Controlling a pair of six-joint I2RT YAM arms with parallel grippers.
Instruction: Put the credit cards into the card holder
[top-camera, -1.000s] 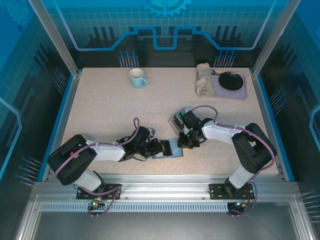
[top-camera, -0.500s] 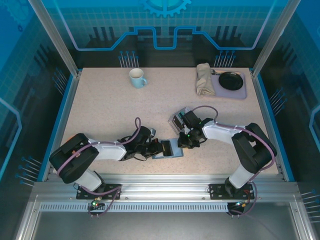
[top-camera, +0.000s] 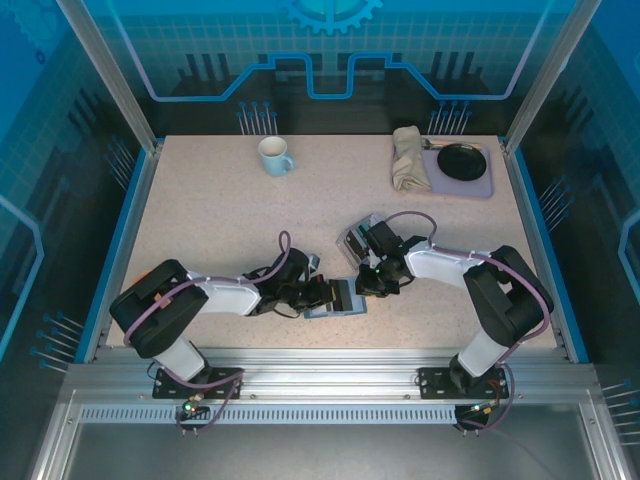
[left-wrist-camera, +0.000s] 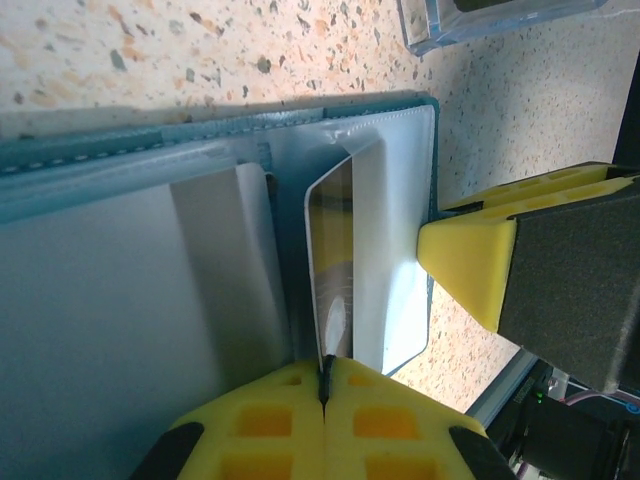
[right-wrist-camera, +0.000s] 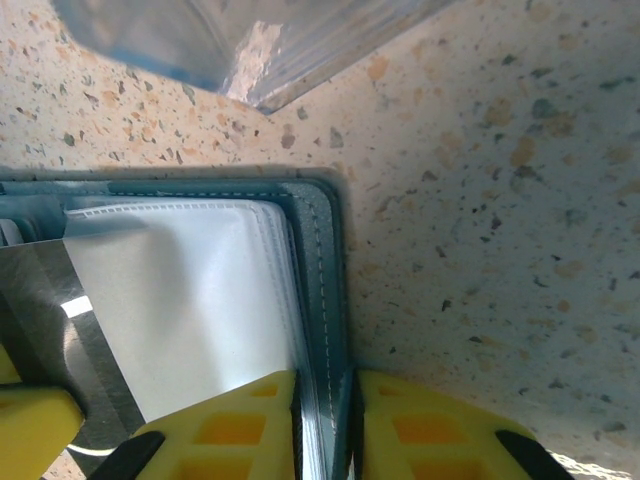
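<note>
Both my claws meet midway along the desk's (top-camera: 220, 230) near edge: left claw (left-wrist-camera: 325, 385) pinches a credit card (left-wrist-camera: 345, 270) against the open card holder's (right-wrist-camera: 318, 250) clear sleeves; right claw (right-wrist-camera: 330, 420) clamps its rim.

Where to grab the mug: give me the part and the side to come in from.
Likely the rim wall of the mug, one finger inside and one outside, coming straight down from above: it stands upright with its mouth open to the top. The handle juts toward the right and near side, so pinch the left wall, away from it.
</note>
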